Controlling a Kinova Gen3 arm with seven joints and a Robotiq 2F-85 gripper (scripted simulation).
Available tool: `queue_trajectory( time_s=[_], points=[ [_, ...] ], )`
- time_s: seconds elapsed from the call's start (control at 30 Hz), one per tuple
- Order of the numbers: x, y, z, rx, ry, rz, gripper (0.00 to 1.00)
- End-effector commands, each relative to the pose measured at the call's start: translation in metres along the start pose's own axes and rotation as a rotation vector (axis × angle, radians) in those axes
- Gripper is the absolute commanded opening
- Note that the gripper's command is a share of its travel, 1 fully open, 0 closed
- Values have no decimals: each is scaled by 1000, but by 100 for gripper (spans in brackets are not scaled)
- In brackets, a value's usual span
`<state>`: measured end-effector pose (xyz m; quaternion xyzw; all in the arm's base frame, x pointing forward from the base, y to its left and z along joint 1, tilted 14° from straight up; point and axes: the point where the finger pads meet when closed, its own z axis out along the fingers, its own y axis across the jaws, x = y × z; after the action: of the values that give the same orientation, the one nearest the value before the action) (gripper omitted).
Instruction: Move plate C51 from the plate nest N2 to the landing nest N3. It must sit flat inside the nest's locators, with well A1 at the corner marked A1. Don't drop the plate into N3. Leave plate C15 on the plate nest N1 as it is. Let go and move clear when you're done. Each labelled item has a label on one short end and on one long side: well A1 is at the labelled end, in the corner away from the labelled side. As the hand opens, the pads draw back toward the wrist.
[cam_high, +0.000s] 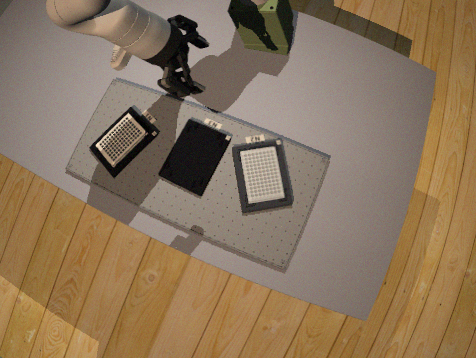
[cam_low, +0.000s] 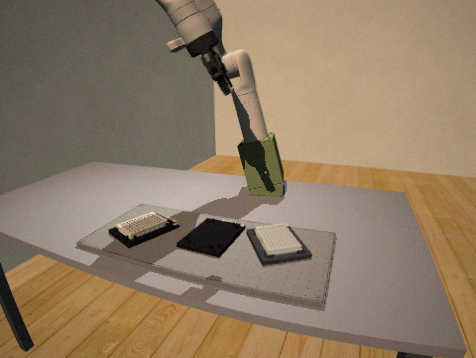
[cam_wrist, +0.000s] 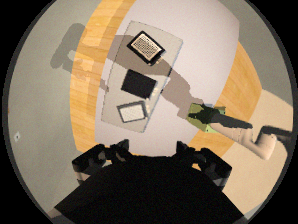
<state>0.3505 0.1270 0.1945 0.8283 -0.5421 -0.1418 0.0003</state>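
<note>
Plate C51 (cam_high: 262, 174) rests in nest N2 (cam_high: 239, 199), at 3 o'clock from empty N3 (cam_high: 194, 156). The gripper (cam_high: 181, 86) hangs high at 11 o'clock, jaws wide and empty. Descend squarely over the plate's long sides; label orientation is probably unreadable from here.

Grey table (cam_low: 380, 235), wooden plank floor (cam_low: 440, 195), beige wall (cam_low: 350, 75), grey wall (cam_low: 100, 80)

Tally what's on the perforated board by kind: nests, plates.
Nests: 3, black with a plate, black and bare, grey with a plate.
Well plates: 2, one on the left black nest, one on the grey nest.
Total: 5
</note>
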Motion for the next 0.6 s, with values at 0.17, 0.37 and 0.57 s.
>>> queue_trajectory(
  time_s=[0.17, 0.37, 0.57],
  points=[
    [0, 0, -1, 1, 0, -1, 100],
    [0, 0, -1, 1, 0, -1, 100],
    [0, -1, 3, 4, 3, 9, 100]
  ],
)
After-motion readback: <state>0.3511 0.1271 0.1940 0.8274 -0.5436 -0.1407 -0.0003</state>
